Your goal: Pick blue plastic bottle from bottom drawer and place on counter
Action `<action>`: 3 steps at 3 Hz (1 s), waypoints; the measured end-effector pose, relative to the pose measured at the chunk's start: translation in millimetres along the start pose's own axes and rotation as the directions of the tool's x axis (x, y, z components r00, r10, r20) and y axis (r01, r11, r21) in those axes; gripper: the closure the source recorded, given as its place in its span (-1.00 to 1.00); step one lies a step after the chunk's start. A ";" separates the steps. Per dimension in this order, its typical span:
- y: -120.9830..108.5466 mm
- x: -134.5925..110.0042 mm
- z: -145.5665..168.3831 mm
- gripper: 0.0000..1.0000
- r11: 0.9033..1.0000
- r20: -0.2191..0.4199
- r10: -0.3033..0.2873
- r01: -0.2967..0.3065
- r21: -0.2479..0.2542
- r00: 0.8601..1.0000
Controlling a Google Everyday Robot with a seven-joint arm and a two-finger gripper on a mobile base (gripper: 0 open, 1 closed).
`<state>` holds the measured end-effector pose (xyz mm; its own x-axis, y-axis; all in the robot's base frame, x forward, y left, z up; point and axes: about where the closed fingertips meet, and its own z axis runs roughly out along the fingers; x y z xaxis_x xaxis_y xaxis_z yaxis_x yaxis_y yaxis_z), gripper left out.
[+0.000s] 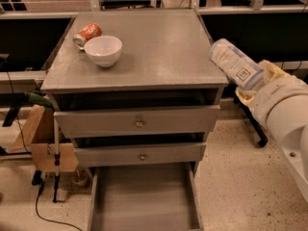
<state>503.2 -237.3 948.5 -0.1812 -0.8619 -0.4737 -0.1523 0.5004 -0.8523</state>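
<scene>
The blue plastic bottle [235, 62], clear with a pale label, is held tilted in my gripper [257, 83] at the right edge of the counter [159, 47], its free end over the counter's right rim. The gripper is shut on the bottle's lower end, with tan pads wrapped around it. The white arm runs off to the lower right. The bottom drawer [144, 196] is pulled out below and shows only its bare grey floor.
A white bowl [103, 49] and an orange-red soda can [87, 33] lying on its side are at the counter's back left. Two upper drawers [139, 121] with brass knobs are slightly open. A cardboard box [41, 138] and cables stand at the cabinet's left.
</scene>
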 end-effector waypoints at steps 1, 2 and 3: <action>0.2 0.2 0.0 1.00 1.000 0.000 0.000 0.000 0.000 1.000; -11.4 -18.8 13.5 1.00 1.000 0.050 -0.013 0.013 0.006 0.999; -13.1 -60.9 42.3 1.00 0.999 0.140 -0.031 0.033 -0.010 0.990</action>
<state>557.4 -194.8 979.1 -0.0381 -0.8799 -0.4736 -0.1678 0.4729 -0.8650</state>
